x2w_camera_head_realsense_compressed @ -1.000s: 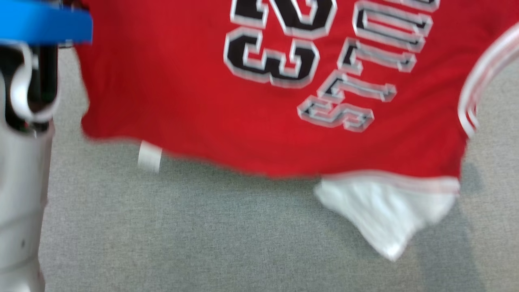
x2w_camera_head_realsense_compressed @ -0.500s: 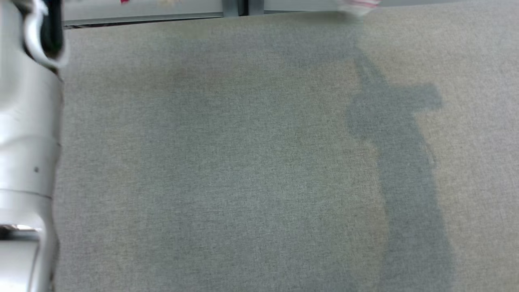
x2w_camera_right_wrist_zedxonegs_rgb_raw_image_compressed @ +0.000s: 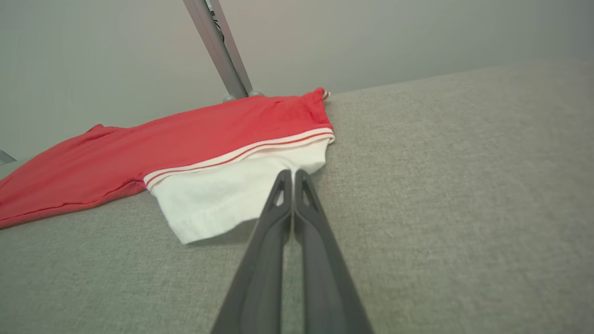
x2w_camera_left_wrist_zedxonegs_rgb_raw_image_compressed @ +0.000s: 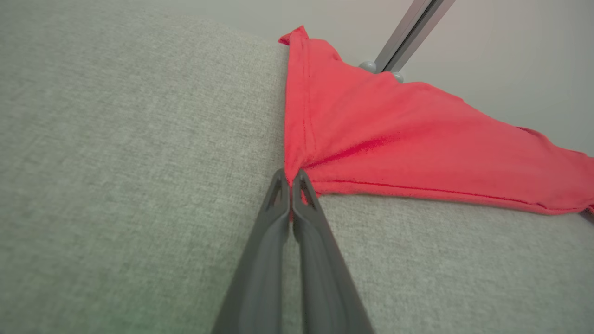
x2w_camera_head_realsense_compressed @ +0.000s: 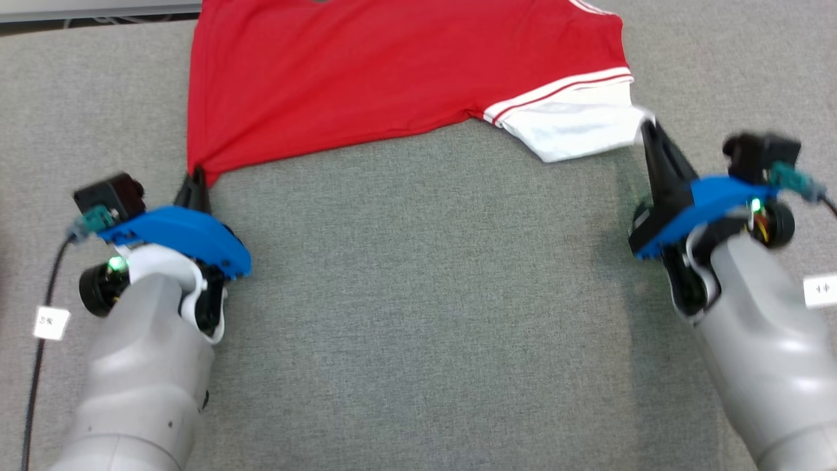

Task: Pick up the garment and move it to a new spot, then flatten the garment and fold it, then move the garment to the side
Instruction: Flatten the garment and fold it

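The garment is a red jersey with a white sleeve, lying spread out, plain side up, on the far part of the grey cloth surface. My left gripper is shut on its near left corner, which is drawn into a point. In the left wrist view the fingertips pinch the red hem of the garment. My right gripper is shut on the edge of the white sleeve. The right wrist view shows that gripper's tips closed at the rim of the sleeve.
A metal rail runs along the surface's far edge, and a slanted metal post rises behind the garment. A black cable hangs by my left arm. The grey surface stretches wide between both arms and toward me.
The head camera has moved. One second ago the garment hung close before it, printed side showing. It now lies spread on the surface, with both grippers low at its near corners.
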Tool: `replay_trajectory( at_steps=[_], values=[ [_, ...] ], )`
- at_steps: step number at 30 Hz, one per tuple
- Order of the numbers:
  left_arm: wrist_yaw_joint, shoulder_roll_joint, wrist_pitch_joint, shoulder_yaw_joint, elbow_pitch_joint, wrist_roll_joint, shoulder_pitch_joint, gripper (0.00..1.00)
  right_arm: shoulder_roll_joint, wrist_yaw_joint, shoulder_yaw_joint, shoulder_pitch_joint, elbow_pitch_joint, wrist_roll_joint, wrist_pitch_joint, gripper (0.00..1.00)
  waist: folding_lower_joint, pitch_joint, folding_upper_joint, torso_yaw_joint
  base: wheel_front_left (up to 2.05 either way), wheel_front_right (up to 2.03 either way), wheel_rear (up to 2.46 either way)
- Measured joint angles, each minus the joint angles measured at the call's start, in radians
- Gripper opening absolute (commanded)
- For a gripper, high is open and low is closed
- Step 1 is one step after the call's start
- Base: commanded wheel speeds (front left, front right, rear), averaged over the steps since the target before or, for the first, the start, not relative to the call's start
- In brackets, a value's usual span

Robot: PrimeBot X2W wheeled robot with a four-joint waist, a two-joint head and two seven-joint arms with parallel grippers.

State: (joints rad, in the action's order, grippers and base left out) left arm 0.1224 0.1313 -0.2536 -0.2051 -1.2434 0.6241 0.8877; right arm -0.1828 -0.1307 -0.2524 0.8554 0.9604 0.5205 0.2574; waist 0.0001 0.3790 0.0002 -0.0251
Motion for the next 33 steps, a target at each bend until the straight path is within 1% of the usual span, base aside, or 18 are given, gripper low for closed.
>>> replay_trajectory(
  at_steps=[1,3,5,9,12,15,19,22,25,28,31,33],
  values=[
    [0.001,-0.001,-0.004,-0.007,0.004,-0.005,-0.018,0.00,-0.006,0.000,0.000,-0.036,-0.020,0.015,0.001,0.00,0.0000,-0.005,0.0000,0.003,0.00,0.00,0.00],
    [0.002,-0.001,-0.006,-0.006,0.036,-0.008,-0.055,0.00,-0.020,0.000,0.021,-0.112,-0.102,0.040,0.002,0.00,-0.0002,-0.018,0.0000,0.008,0.00,0.00,0.00],
    [0.002,0.010,-0.007,0.012,0.123,-0.012,-0.102,0.00,-0.041,0.000,0.044,-0.192,-0.203,0.042,0.004,0.00,-0.0002,-0.033,-0.0001,0.011,0.00,0.00,0.00],
    [0.003,0.031,-0.008,0.056,0.300,-0.056,-0.235,0.00,-0.058,0.000,0.108,-0.386,-0.400,0.020,0.004,0.00,-0.0003,-0.074,-0.0001,0.018,0.00,0.00,0.00],
    [0.000,0.030,-0.008,0.077,0.422,-0.090,-0.345,0.00,-0.060,0.000,0.148,-0.530,-0.540,-0.007,0.004,0.00,-0.0003,-0.106,-0.0001,0.017,0.00,0.00,0.00],
    [-0.021,0.031,-0.008,0.095,0.546,-0.114,-0.456,0.00,-0.048,0.000,0.198,-0.672,-0.664,-0.038,-0.006,0.00,-0.0004,-0.138,-0.0002,0.014,0.00,0.00,0.00],
    [-0.065,0.036,-0.005,0.103,0.726,-0.126,-0.610,0.00,0.010,0.000,0.271,-0.849,-0.862,-0.081,-0.086,0.00,-0.0003,-0.175,-0.0002,0.002,0.00,0.00,0.00],
    [-0.121,0.049,0.038,0.111,0.886,-0.133,-0.739,0.00,0.064,0.000,0.311,-0.960,-1.013,-0.117,-0.171,0.00,-0.0004,-0.196,-0.0002,-0.014,0.00,0.00,0.00],
    [-0.180,0.055,0.105,0.111,1.068,-0.142,-0.853,0.00,0.087,0.000,0.346,-1.040,-1.135,-0.138,-0.255,0.00,-0.0004,-0.208,-0.0003,-0.028,0.00,0.00,0.00],
    [-0.230,0.062,0.183,0.104,1.219,-0.150,-0.944,0.00,0.104,0.000,0.361,-1.086,-1.218,-0.151,-0.334,0.00,-0.0003,-0.208,-0.0003,-0.028,0.00,0.00,0.00],
    [-0.261,0.074,0.249,0.102,1.331,-0.151,-1.002,0.00,0.115,0.000,0.376,-1.107,-1.278,-0.163,-0.389,0.00,-0.0002,-0.201,-0.0003,-0.027,0.00,0.00,0.00],
    [-0.272,0.084,0.283,0.103,1.379,-0.150,-1.015,0.00,0.117,0.000,0.384,-1.107,-1.299,-0.170,-0.409,0.00,-0.0002,-0.193,-0.0003,-0.026,0.00,0.00,0.00]
  ],
)
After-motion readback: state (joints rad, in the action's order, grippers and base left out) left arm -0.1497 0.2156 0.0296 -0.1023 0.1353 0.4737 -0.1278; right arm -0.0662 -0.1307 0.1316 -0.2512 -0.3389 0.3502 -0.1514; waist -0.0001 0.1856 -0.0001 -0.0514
